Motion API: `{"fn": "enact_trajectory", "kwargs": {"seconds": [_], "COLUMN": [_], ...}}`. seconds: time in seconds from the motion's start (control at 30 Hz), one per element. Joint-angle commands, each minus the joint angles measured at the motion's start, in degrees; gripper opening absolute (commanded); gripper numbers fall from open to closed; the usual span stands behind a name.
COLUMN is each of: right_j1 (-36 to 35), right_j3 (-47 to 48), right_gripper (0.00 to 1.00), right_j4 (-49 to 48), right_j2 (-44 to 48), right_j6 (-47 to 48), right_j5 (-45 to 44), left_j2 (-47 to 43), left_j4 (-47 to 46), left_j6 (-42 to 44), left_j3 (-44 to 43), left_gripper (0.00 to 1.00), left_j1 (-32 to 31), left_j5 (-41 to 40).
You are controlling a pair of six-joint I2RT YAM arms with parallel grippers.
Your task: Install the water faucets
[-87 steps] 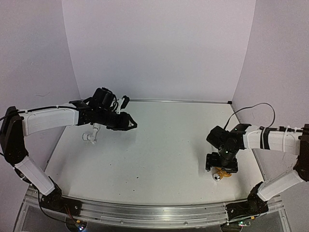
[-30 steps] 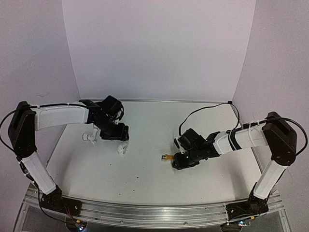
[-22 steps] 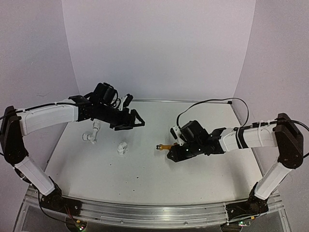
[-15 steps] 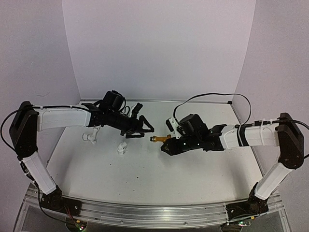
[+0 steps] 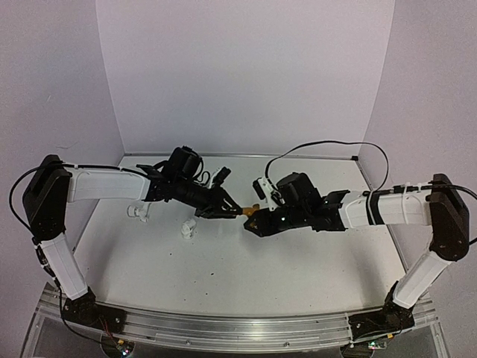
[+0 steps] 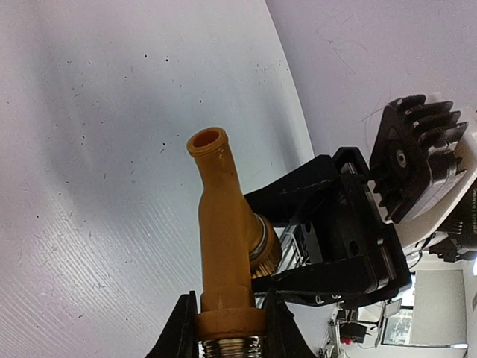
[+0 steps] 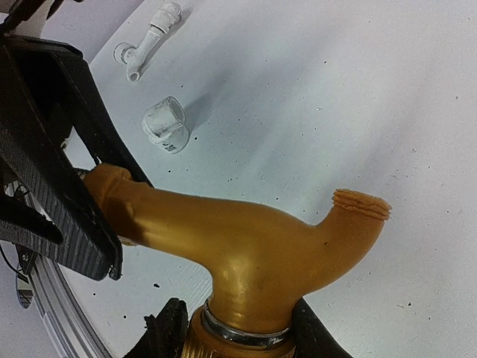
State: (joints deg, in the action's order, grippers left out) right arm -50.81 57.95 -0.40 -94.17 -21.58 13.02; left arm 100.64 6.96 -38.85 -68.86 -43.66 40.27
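Yellow-gold smooth curved faucet (image 7: 246, 239) sits clamped between left claw (image 6: 227, 322) and right claw (image 7: 237, 337).

White arm shells (image 5: 100, 183), black joints, black left gripper (image 5: 235, 212), right gripper (image 5: 252, 222), looping cable (image 5: 320, 147).

No text, brand, number or sign can be read in any view. The only lettering is a line of small pale print (image 6: 463, 218) on a dark band of the right arm (image 6: 447, 186), at the right edge of the left wrist view. It is too small and blurred to make out.
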Motion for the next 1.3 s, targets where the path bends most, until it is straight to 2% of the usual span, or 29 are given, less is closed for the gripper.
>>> {"fn": "enact_trajectory", "kwargs": {"seconds": [0.0,0.03,0.07,0.1,0.13,0.23,0.37,0.47,0.53,0.73,0.9,1.0,1.03,1.07,1.1,1.13,1.23,1.27], "right_j1": [-0.28,-0.07,0.50,1.27,3.60,7.87,9.84,12.27,12.39,12.18,10.85,10.87,10.90,10.89,10.90,10.90,10.99,10.99], "right_j3": [2.83,3.09,3.01,2.75,2.20,-2.45,-5.26,-8.73,-7.94,-5.41,-2.21,-2.23,-2.19,-2.04,-1.90,-1.93,-2.19,-2.25], "right_gripper": [0.44,0.61,0.75,0.83,0.96,0.98,0.98,0.98,0.93,0.57,0.42,0.29,0.29,0.34,0.45,0.47,0.42,0.29], "right_j4": [-1.74,-0.90,-0.32,-0.24,-0.66,-10.50,-18.47,-34.10,-36.95,-51.43,-52.44,-52.83,-53.38,-53.52,-53.56,-53.58,-53.92,-54.24], "right_j2": [-0.08,-0.02,0.27,0.54,1.20,3.80,5.58,5.33,4.24,-1.08,-4.57,-4.79,-4.95,-5.07,-5.14,-5.10,-5.12,-5.18], "right_j6": [-1.47,-1.73,-2.06,-2.46,-5.07,-11.65,-16.58,-26.34,-27.38,-34.99,-36.56,-36.72,-37.19,-37.39,-37.43,-37.33,-37.30,-37.39], "right_j5": [0.22,1.16,2.33,4.29,9.65,22.93,30.54,36.85,40.04,47.77,50.42,49.97,49.61,49.69,49.92,49.81,49.24,48.98], "left_j2": [-1.91,-2.51,-3.27,-3.90,-5.63,-8.87,-11.38,-13.45,-14.19,-14.17,-14.07,-14.13,-14.23,-14.24,-14.24,-14.24,-14.20,-14.28], "left_j4": [-2.65,-2.65,-2.65,-2.65,-2.70,-4.42,-8.88,-11.71,-12.91,-13.99,-14.12,-14.17,-14.24,-14.23,-14.18,-14.19,-14.18,-14.19], "left_j6": [3.89,5.76,7.62,8.94,11.98,15.90,17.44,18.16,18.20,17.71,17.49,17.58,17.67,17.73,17.80,17.86,17.93,18.21], "left_j3": [-1.26,-1.13,-1.00,-0.73,-0.06,1.23,2.83,4.55,5.13,5.06,4.99,5.20,5.49,5.58,5.73,5.83,5.83,5.85], "left_gripper": [0.00,0.00,0.00,0.00,0.00,0.00,0.00,0.00,0.00,0.00,0.00,0.00,0.00,0.00,0.00,0.00,0.00,0.00], "left_j1": [0.18,0.16,0.15,0.15,0.28,0.50,0.51,0.51,0.51,0.50,0.42,0.46,0.50,0.43,0.42,0.47,0.44,0.44], "left_j5": [-0.72,-0.78,-1.05,-1.48,-2.35,-2.24,0.35,3.83,5.14,8.26,8.76,9.17,9.25,9.49,9.67,9.77,10.29,10.50]}}
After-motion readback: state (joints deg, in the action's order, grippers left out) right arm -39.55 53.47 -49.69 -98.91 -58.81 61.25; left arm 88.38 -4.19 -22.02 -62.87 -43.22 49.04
